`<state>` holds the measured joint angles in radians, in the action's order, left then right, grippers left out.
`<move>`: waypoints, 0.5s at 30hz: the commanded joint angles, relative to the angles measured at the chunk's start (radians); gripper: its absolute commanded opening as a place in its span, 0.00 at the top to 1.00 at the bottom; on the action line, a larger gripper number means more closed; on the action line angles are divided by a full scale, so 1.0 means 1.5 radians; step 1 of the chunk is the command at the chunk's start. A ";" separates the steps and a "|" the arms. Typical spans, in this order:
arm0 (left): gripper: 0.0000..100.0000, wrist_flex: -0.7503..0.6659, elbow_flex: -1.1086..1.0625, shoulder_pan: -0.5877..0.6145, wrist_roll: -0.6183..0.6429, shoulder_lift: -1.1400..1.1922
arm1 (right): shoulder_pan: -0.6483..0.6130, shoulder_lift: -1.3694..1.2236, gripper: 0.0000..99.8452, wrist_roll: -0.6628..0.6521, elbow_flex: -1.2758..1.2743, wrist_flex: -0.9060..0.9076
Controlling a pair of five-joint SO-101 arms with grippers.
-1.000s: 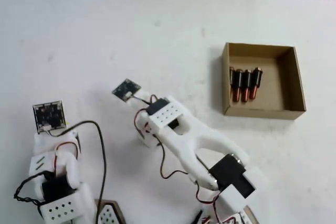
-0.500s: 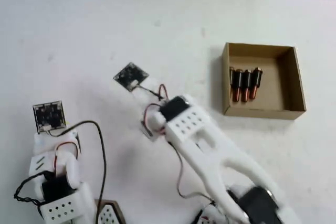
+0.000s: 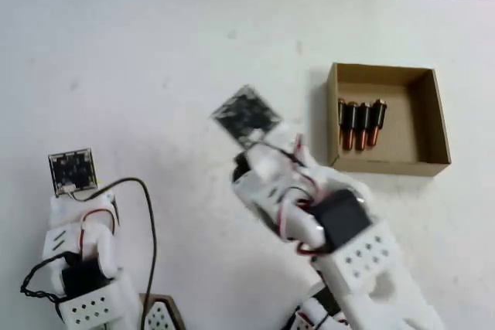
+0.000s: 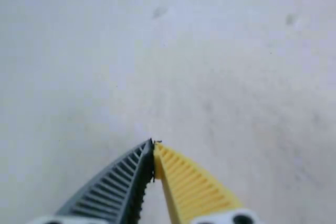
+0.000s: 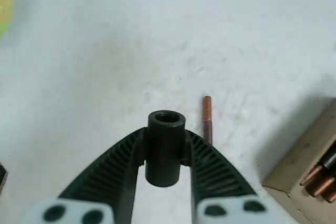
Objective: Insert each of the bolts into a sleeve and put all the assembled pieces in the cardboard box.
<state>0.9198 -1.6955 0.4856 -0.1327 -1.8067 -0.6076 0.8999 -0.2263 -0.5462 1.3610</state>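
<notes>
The right fingers (image 5: 115,171) grasp a black sleeve (image 5: 165,153); a copper bolt (image 5: 207,119) lies just beside it on the counter (image 3: 155,52). The left fingers (image 4: 121,187) are clenched on nothing. The cardboard box (image 3: 387,166) sits at three o'clock.

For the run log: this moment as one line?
right end effector: shut on sleeve | bolt: on table | cardboard box: four assembled pieces | left end effector: shut
</notes>
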 commanded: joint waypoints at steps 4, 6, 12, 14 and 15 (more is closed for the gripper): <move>0.98 0.001 0.002 -0.009 -0.009 -0.007 | 0.096 0.117 0.98 -0.010 -0.039 -0.002; 0.98 0.002 0.001 -0.008 -0.009 -0.007 | 0.099 0.167 0.98 -0.010 -0.075 -0.012; 0.98 0.004 0.001 -0.008 -0.009 -0.007 | 0.099 0.353 0.98 -0.036 -0.177 -0.056; 0.98 0.004 0.002 -0.008 -0.008 -0.007 | 0.100 0.400 0.98 -0.068 -0.207 -0.062; 0.98 0.003 0.002 -0.008 -0.008 -0.007 | 0.101 0.418 0.98 -0.075 -0.218 -0.063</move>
<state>0.9198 -1.6955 0.4856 -0.1343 -1.8067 -0.4649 1.4415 -0.2862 -0.8470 1.2950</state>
